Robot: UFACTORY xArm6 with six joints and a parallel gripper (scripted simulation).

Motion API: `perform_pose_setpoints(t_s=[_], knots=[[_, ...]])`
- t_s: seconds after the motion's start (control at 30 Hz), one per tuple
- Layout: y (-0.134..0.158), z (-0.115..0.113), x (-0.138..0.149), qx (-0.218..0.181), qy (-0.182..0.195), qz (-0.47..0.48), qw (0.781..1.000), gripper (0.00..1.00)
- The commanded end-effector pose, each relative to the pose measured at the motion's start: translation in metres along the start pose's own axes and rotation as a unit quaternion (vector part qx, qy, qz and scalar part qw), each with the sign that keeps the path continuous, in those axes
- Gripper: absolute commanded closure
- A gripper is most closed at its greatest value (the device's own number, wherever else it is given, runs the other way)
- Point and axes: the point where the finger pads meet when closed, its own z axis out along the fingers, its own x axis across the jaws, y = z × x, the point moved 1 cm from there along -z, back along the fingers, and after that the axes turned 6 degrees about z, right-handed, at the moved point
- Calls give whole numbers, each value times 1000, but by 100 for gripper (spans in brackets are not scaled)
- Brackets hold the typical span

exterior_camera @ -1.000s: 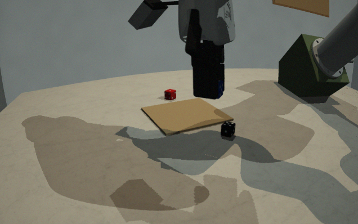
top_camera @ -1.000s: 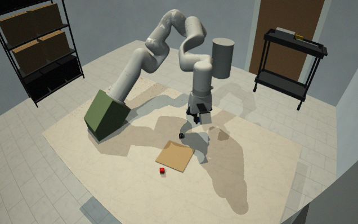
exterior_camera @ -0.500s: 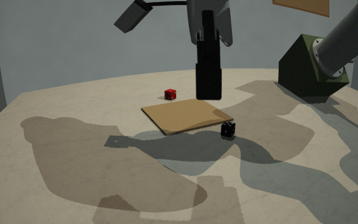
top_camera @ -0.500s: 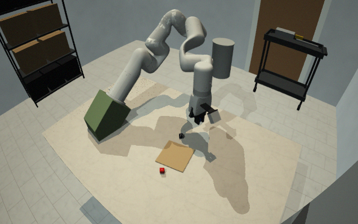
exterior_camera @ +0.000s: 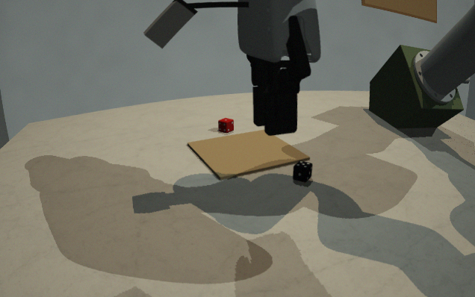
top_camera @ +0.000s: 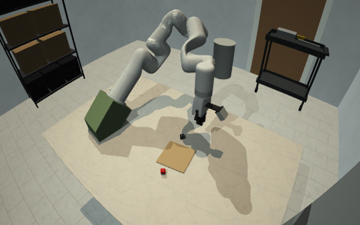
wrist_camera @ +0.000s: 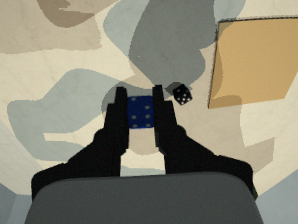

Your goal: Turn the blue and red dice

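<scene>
My gripper (wrist_camera: 140, 99) is shut on the blue die (wrist_camera: 141, 111) and holds it in the air above the table. The face turned to the wrist camera shows several pips. In the top and exterior views the black fingers (top_camera: 200, 120) (exterior_camera: 277, 119) hide the blue die. The black die (top_camera: 182, 136) (exterior_camera: 302, 171) (wrist_camera: 180, 94) lies on the table just off the mat's corner. The tan mat (top_camera: 176, 156) (exterior_camera: 247, 153) (wrist_camera: 256, 60) lies flat. The red die (top_camera: 163, 171) (exterior_camera: 225, 124) lies on the table beside the mat, off it.
The green arm base (top_camera: 107, 114) (exterior_camera: 411, 89) stands on the table behind the mat. A grey cylinder (top_camera: 224, 57), a black cart (top_camera: 292, 65) and a shelf with boxes (top_camera: 37, 48) stand on the floor around the table.
</scene>
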Motion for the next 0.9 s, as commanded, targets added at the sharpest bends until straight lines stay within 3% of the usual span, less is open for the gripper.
perform_pose_setpoints(t_s=[0.0, 0.5, 0.6, 0.77, 0.87], knots=[[-2, -1, -1, 4, -3, -76, 997, 85], [-2, 0, -1, 8, -4, -121, 993, 85], [-1, 0, -1, 32, -11, -122, 992, 85], [3, 1, 1, 116, -31, -122, 985, 85], [3, 1, 1, 128, -33, -121, 984, 85]])
